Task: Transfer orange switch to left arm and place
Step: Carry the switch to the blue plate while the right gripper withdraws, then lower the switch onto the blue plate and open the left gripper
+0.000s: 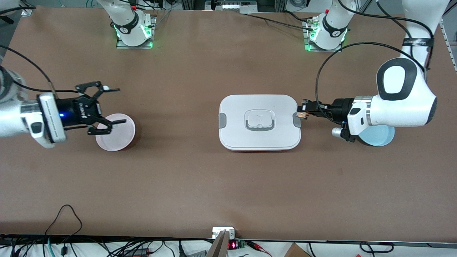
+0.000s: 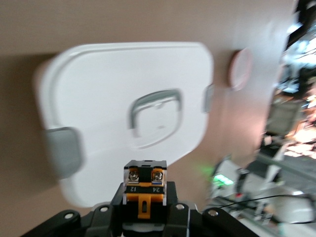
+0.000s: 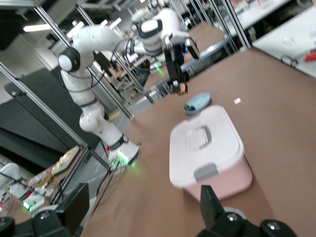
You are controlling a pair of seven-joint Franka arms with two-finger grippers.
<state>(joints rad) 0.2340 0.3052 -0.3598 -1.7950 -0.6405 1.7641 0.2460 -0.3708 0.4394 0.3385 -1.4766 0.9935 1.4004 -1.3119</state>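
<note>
Left end effector (image 1: 302,113) grips orange switch (image 2: 143,190) (base hidden) beside box (image 1: 259,121); right end effector (image 1: 110,106) gapes empty.

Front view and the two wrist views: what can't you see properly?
- Round pale blue plate: front view, mostly hidden under the left arm.
- Small black-and-orange switch: left wrist view, lower part hidden by the left gripper fingers.
- White rounded box: left wrist view, blurred.
</note>
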